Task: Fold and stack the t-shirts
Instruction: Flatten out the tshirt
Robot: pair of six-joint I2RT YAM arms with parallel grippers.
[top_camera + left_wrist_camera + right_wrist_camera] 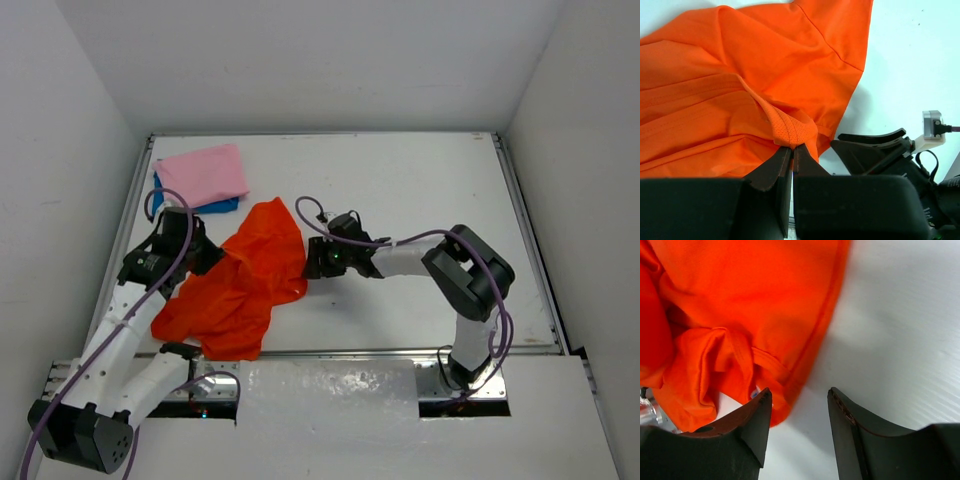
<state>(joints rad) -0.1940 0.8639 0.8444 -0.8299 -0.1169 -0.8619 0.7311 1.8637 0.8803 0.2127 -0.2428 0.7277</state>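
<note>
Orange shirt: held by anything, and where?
Left end effector pinches the orange shirt by a bunched ribbed edge. Right end effector is open beside its hem, holding nothing.

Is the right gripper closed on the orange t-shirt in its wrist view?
No: the right gripper stands open, bare table showing between its jaws, and the orange t-shirt only lies beside one jaw.

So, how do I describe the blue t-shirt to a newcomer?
On the white table, find the folded pink t-shirt in the far left corner. The blue t-shirt lies under it, only its near edge showing. Unlike the crumpled orange t-shirt, it is nearly hidden.
</note>
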